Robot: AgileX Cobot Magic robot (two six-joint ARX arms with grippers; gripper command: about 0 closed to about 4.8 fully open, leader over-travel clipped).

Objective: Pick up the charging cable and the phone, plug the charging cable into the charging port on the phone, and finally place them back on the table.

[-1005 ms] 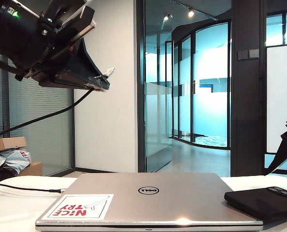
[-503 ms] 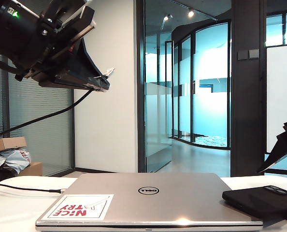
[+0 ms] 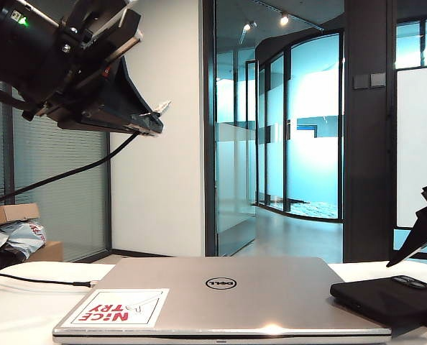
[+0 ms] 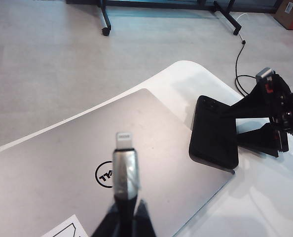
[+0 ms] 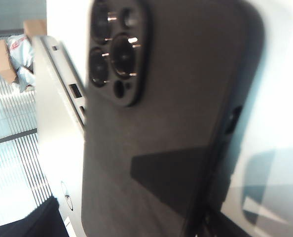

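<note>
High at the upper left, my left gripper [image 3: 152, 122] is shut on the charging cable [image 3: 70, 175], whose silvery plug [image 4: 125, 165] sticks out beyond the fingertips. Its black cord hangs down to the left. The black phone [image 3: 386, 296] lies camera bump [image 5: 116, 53] up at the right, partly over the laptop's corner. My right gripper [image 3: 423, 233] is low at the phone's end, open, one finger [image 5: 30, 224] on each side of it. A gap shows between that finger and the phone's edge. The left gripper [image 4: 124, 210] is far above the phone [image 4: 213, 133].
A closed silver Dell laptop [image 3: 221, 295] with a red-and-white sticker fills the middle of the white table [image 3: 19, 316]. Another thin black cord [image 3: 34, 279] with a dark tip lies on the table at the left. Boxes and bags [image 3: 12, 230] sit behind it.
The right gripper has sunk lower around the phone, and the phone has shifted slightly to the left. The left gripper with the plug has stayed still.
</note>
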